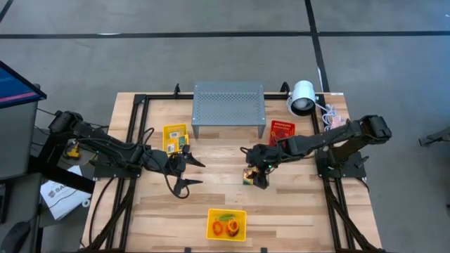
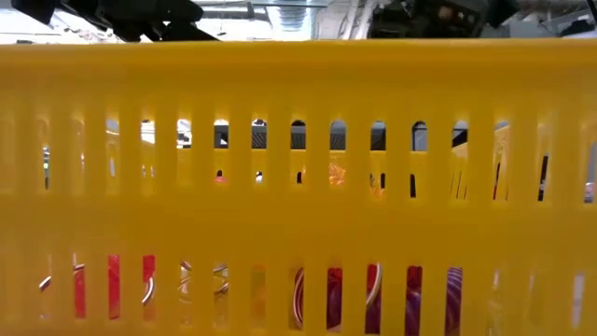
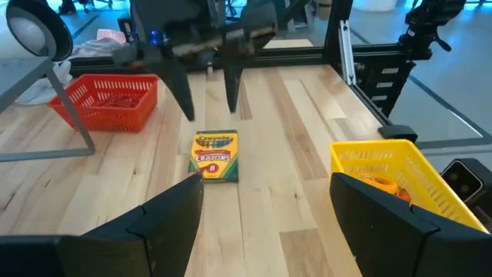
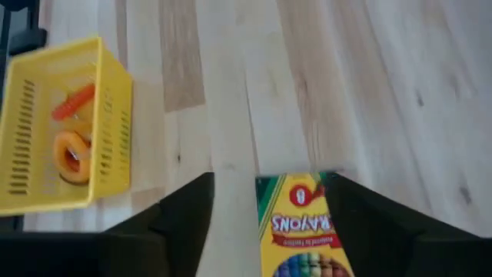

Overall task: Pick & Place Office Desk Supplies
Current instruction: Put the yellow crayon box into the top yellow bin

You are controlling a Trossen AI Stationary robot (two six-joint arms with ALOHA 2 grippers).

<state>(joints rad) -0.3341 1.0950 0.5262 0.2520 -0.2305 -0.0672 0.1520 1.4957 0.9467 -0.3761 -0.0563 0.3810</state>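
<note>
The jaws of the right gripper [image 1: 256, 177] stand parted above 1 crayon box [image 3: 214, 155], which lies flat on the table [image 1: 302, 204] below them; the fingers do not touch it. This looks like either a fresh release or the start of a grasp. If a grasp, the next move calls for lowering the open jaws to the box. Left of the box, the left gripper [image 1: 188, 172] waits with jaws wide and empty. Nearer the front edge than the box sits a yellow basket [image 1: 226, 224] holding rubber bands [image 4: 68, 146].

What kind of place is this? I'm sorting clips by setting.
Probably a robotics lab: two arms on a framed wooden table, bare concrete floor, and staged props such as a crayon box and yellow basket.
</note>
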